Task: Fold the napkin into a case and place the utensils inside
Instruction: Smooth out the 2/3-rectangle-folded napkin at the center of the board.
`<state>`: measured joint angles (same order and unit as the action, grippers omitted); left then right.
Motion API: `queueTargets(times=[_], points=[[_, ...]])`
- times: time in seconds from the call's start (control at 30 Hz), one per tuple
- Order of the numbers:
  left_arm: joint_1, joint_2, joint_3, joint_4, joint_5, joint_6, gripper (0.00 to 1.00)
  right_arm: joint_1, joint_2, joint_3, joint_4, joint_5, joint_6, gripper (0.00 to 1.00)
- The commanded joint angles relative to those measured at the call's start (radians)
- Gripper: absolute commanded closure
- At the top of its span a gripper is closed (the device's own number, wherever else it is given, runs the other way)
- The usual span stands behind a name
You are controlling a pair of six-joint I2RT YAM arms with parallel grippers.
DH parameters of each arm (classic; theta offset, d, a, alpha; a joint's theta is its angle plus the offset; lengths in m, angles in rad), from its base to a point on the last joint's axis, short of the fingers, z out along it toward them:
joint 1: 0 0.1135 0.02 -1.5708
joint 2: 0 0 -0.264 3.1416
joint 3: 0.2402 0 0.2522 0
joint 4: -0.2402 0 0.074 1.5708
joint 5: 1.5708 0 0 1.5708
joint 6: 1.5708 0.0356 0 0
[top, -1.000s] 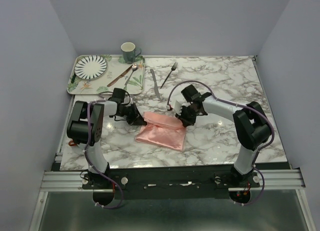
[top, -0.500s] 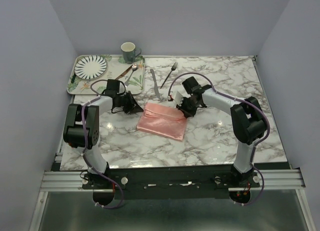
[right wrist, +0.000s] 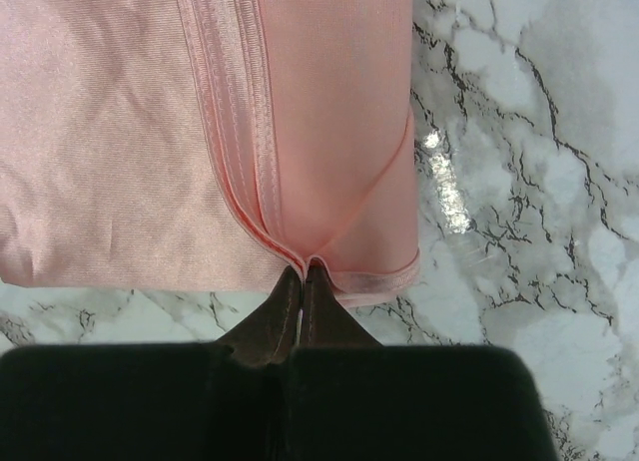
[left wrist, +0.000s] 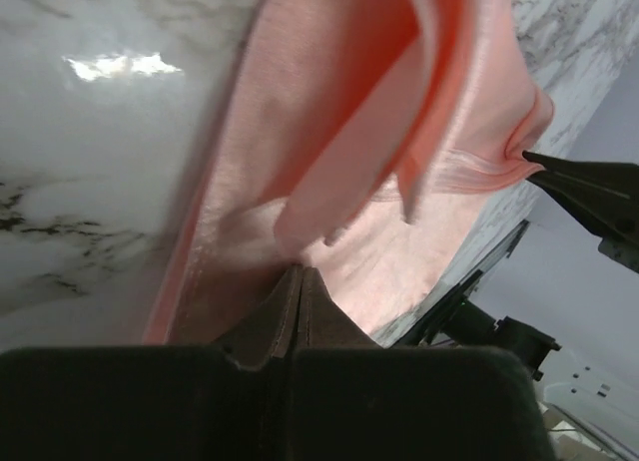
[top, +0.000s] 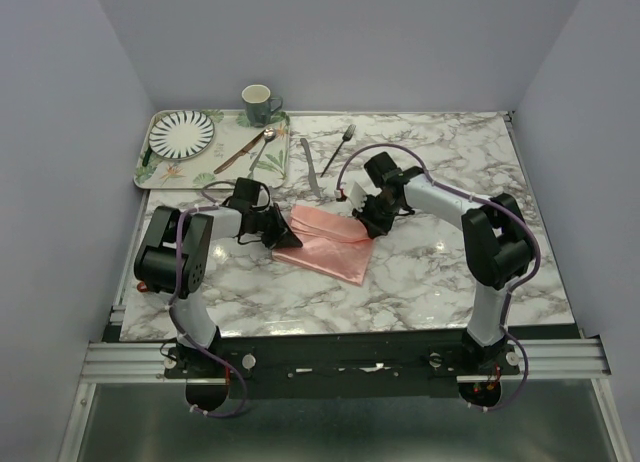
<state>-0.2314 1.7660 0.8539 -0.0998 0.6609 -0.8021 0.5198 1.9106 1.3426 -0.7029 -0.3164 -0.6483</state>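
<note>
The napkin (top: 330,244) lies partly folded on the marble table (top: 450,272), a little toward 9 o'clock of centre, with both arms reaching in at its ends.

The left gripper (top: 285,237) is at the cloth's 8 o'clock edge. Its wrist view shows the tips pressed together with loose pink layers arching up beyond them, so I judge it is pressing on the lower layer. The right gripper (right wrist: 303,276) is at the 2 o'clock corner, with its fingers clamped on the stitched hem where 2 edges meet – probably an anchor so the cloth stays taut and does not slide while the other side folds.

Beyond the napkin at 12 o'clock the knife (top: 311,167) and then the fork (top: 340,147) lie bare on the marble, not yet needed. The tray (top: 160,177) sits at 10 o'clock.

Compared with half a second ago, the left gripper has swung from the napkin's far-left corner back toward the arm bases – the left edge looks much as it did. The right gripper has barely shifted.
</note>
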Motion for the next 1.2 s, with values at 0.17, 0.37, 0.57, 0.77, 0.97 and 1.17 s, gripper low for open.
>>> queueTargets(times=[0.17,0.37,0.57,0.77,0.97,1.17], points=[[-0.016,0.078,-0.007,0.022,-0.098,-0.042,1.0,0.029,-0.048,0.013,-0.06,-0.064,0.026,0.99],[-0.016,0.084,-0.009,0.014,-0.107,-0.04,1.0,0.043,-0.068,-0.051,-0.05,-0.075,0.03,0.99],[-0.016,0.087,-0.01,0.015,-0.11,-0.04,1.0,0.048,-0.062,-0.091,-0.02,-0.058,0.019,0.99],[-0.016,0.082,-0.012,0.022,-0.109,-0.042,1.0,0.049,-0.003,-0.117,0.028,-0.012,-0.001,0.99],[-0.014,0.038,-0.009,0.038,-0.074,-0.014,1.0,0.048,0.022,-0.117,0.049,0.002,0.018,0.99],[-0.013,-0.103,0.02,0.04,-0.027,0.075,0.91,0.049,0.021,-0.097,0.049,0.003,0.021,0.99]])
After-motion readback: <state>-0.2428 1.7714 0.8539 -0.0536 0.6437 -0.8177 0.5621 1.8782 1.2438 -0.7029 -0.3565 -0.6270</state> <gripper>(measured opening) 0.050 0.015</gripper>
